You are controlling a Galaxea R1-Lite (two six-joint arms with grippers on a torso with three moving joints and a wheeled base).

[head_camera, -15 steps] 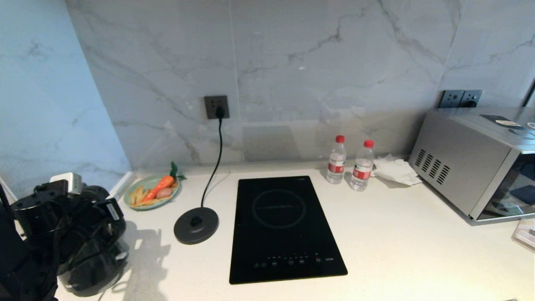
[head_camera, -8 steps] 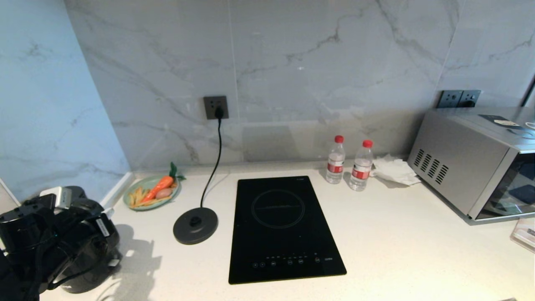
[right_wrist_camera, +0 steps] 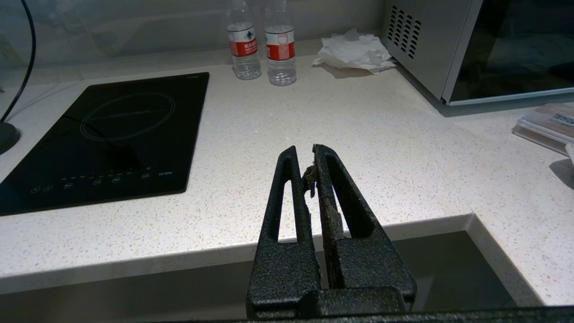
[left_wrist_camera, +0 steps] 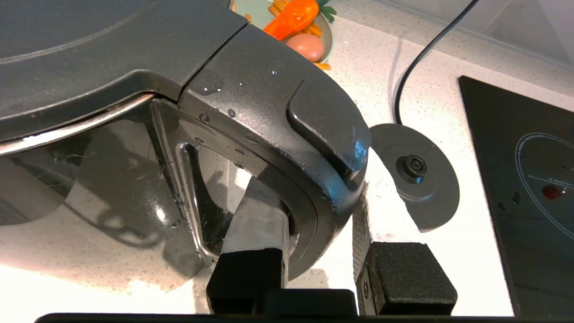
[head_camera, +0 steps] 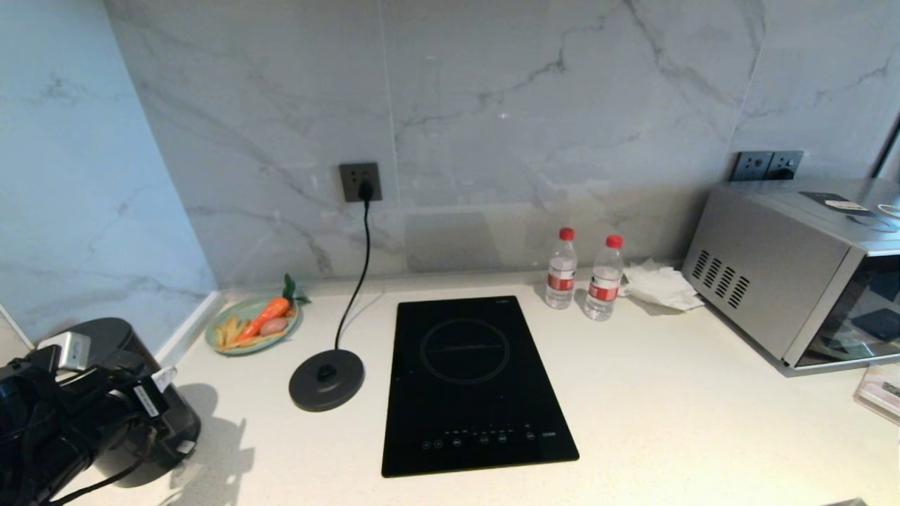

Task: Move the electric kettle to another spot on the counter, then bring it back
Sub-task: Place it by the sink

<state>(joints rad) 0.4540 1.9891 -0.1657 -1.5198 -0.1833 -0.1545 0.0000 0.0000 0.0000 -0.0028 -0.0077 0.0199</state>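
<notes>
The electric kettle (head_camera: 166, 430) is at the counter's (head_camera: 703, 436) far left front, well left of its base disc (head_camera: 327, 379). Its grey lid (head_camera: 105, 336) shows above my left arm (head_camera: 49, 414). In the left wrist view my left gripper (left_wrist_camera: 309, 215) is shut on the kettle's (left_wrist_camera: 251, 89) loop handle, one finger (left_wrist_camera: 255, 215) inside the loop and the other outside. Whether the kettle rests on the counter I cannot tell. My right gripper (right_wrist_camera: 307, 157) hangs shut and empty before the counter's front edge, outside the head view.
A black hob (head_camera: 478, 383) lies right of the base disc, whose cord runs to a wall socket (head_camera: 361, 181). A plate of toy food (head_camera: 254, 325) sits at the back left. Two water bottles (head_camera: 560, 268), a crumpled tissue (head_camera: 657, 284) and a microwave (head_camera: 787, 274) stand to the right.
My left arm has carried the kettle further left, away from the base disc, and the lid now shows more clearly. The right gripper has kept still.
</notes>
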